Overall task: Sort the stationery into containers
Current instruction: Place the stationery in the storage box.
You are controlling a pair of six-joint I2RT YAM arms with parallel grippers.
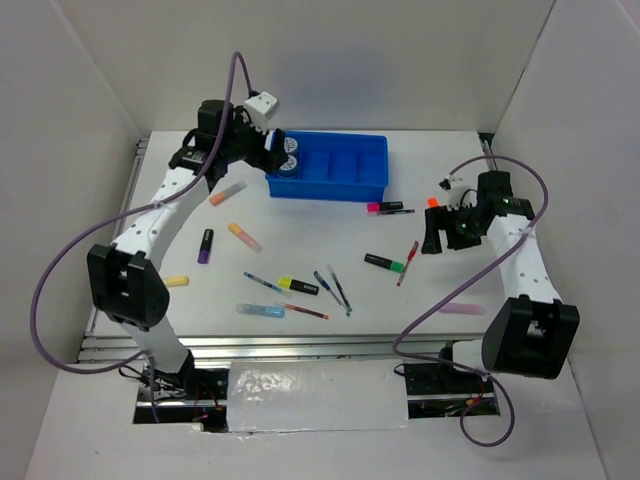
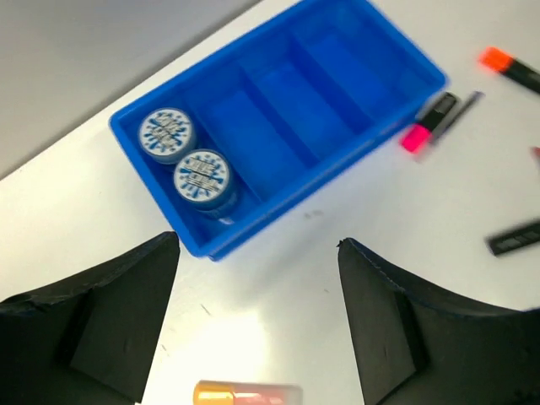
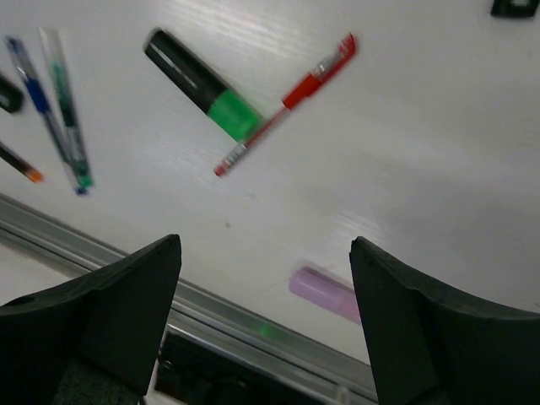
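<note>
The blue tray [image 1: 345,170] stands at the back centre; two pale-blue discs [image 1: 288,159] lie in its left compartment, the others look bare. My left gripper [image 1: 268,156] is open and empty just off the tray's left end. In the left wrist view it [image 2: 257,245] hovers over the table between the tray [image 2: 287,110] and an orange-pink highlighter [image 2: 245,393]. My right gripper [image 1: 433,238] is open and empty at the right, above the table. In its wrist view it [image 3: 263,245] is near a green highlighter [image 3: 207,89], a red pen [image 3: 287,101] and a pale purple marker [image 3: 325,294].
Loose on the table are orange [image 1: 244,236], purple [image 1: 205,245], yellow [image 1: 176,281], pale-blue [image 1: 260,310], yellow-black [image 1: 298,286] and pink [image 1: 380,208] highlighters and several thin pens [image 1: 335,290]. A metal rail [image 1: 300,345] runs along the near table edge. White walls enclose the table.
</note>
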